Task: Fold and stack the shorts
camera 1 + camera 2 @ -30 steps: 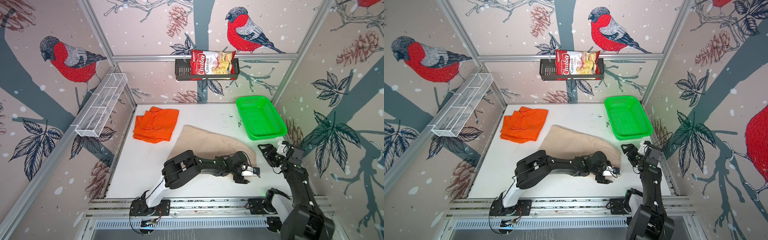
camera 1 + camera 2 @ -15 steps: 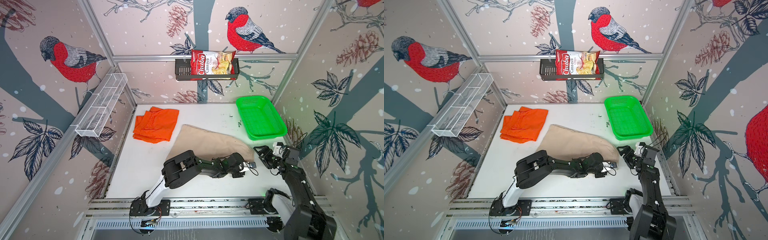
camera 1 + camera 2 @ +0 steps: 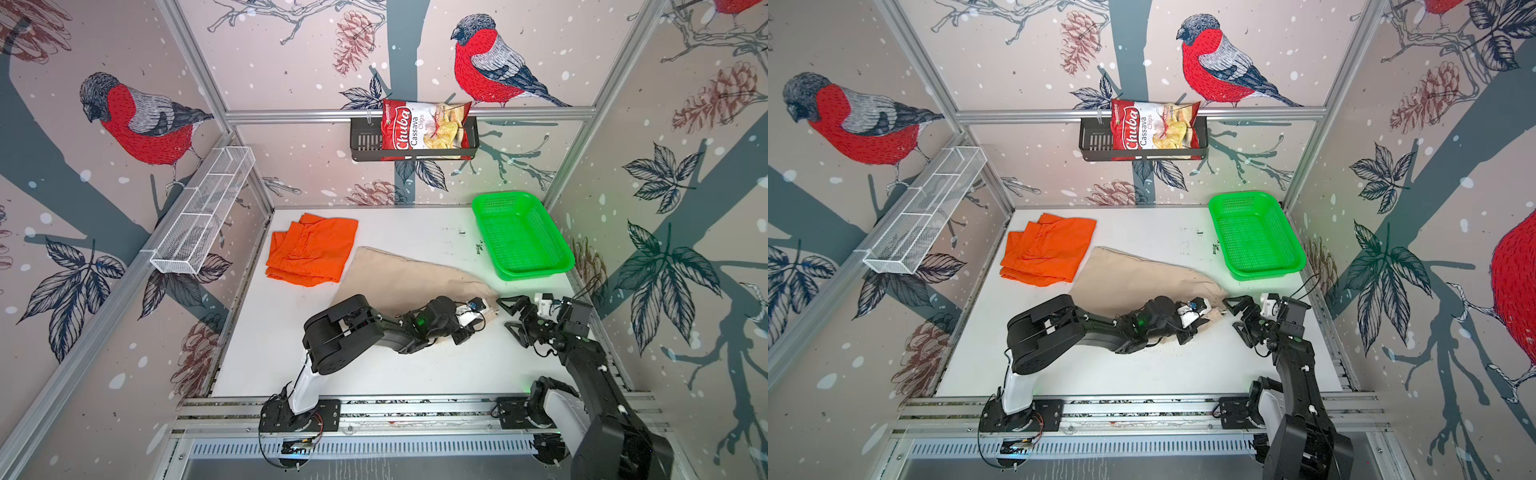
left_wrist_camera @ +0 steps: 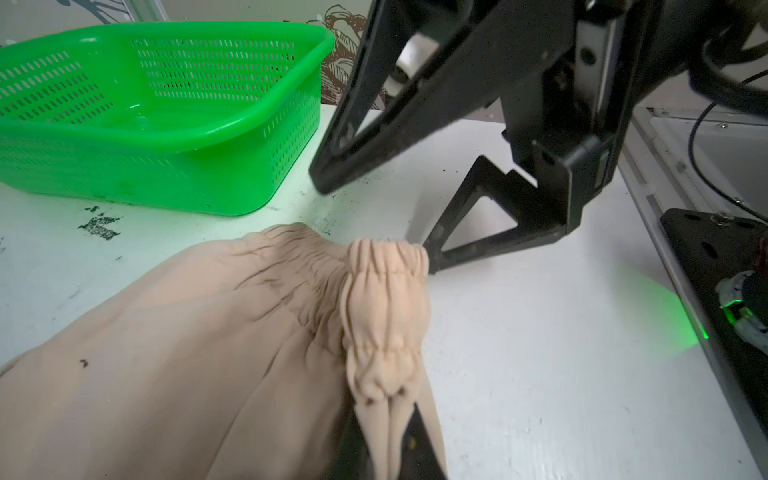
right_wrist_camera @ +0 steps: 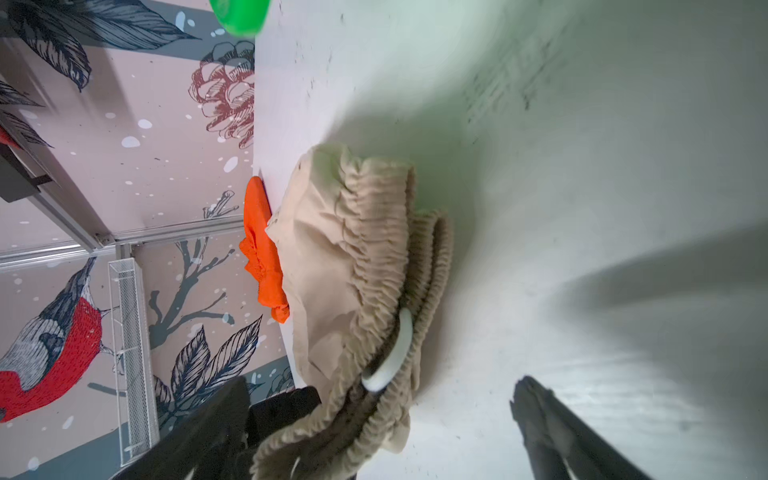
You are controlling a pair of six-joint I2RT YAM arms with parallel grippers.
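The beige shorts (image 3: 399, 278) (image 3: 1133, 278) lie slanted across the middle of the white table, gathered waistband to the right. My left gripper (image 3: 484, 313) (image 3: 1208, 316) (image 4: 386, 440) is shut on a bunched fold of that waistband (image 4: 386, 299). My right gripper (image 3: 512, 318) (image 3: 1237, 316) (image 4: 374, 220) (image 5: 382, 399) stands wide open just right of it. The waistband's end (image 5: 374, 291) and a white drawstring (image 5: 395, 353) lie between its fingers, unpinched. The orange shorts (image 3: 309, 249) (image 3: 1046, 249) (image 5: 262, 249) lie folded at the back left.
A green mesh basket (image 3: 536, 270) (image 3: 1266, 272) (image 4: 166, 137) sits at the back right, close behind both grippers. A white wire shelf (image 3: 199, 224) hangs on the left wall. On the back wall is a black rack with a chips bag (image 3: 419, 129).
My left gripper has closed on the beige waistband and shifted a little toward the back. My right gripper has opened wider and moved left up to the waistband's end.
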